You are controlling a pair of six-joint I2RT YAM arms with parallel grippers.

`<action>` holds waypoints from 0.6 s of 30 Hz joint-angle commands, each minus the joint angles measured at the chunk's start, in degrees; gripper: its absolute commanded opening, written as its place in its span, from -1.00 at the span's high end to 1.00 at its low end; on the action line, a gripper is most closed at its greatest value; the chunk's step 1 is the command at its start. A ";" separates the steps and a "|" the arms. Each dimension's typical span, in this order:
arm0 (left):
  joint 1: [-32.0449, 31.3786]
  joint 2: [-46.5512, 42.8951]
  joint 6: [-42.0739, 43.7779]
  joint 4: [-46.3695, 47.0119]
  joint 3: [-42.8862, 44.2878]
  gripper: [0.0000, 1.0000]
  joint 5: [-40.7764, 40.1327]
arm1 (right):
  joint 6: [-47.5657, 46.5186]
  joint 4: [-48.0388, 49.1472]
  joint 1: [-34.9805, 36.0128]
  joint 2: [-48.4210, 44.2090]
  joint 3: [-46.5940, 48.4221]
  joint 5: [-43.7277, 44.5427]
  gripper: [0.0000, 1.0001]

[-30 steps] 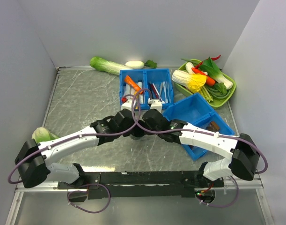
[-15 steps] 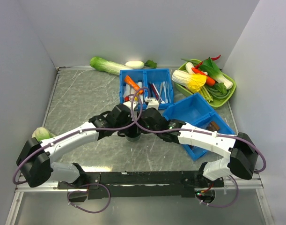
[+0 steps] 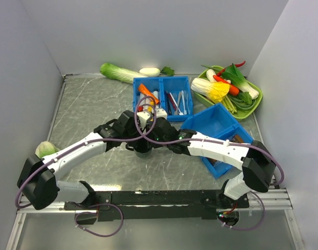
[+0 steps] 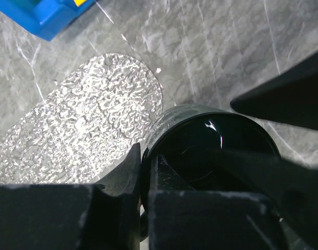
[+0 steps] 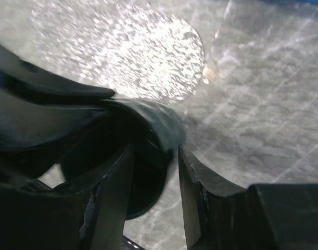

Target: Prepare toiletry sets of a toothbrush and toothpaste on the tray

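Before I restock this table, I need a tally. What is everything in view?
divided bin: one, blue, far middle
toothpaste: several visible, orange, yellow and white, bin's left compartment
toothbrush: a few, dark red, right compartment
open bin: one, blue, right side
brown block: at least one, inside open bin
dish: one, green, far right, holding vegetables
leafy greens: two, green, back and left edge
white vegetable: one, back
tray: one, clear, beside the cup
dark cup: one, black, table's middle
left gripper: black, shut on dark cup's rim
right gripper: black, open at the cup's rim

No legible text or labels anywhere.
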 commanded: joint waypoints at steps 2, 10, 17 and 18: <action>0.29 -3.35 2.03 4.94 1.95 0.98 3.95 | -0.75 0.85 0.25 -0.03 0.80 0.40 0.14; 1.00 -5.11 -3.66 6.61 2.03 0.44 3.86 | -0.39 1.20 0.25 -0.13 0.80 0.40 1.00; 1.00 -11.34 -17.99 6.88 1.77 -0.57 -8.61 | 1.01 0.68 0.34 -0.39 0.80 2.60 1.00; 1.00 -11.87 -21.32 6.79 1.68 -0.56 -10.54 | 1.36 0.59 0.34 -0.56 0.80 3.21 1.00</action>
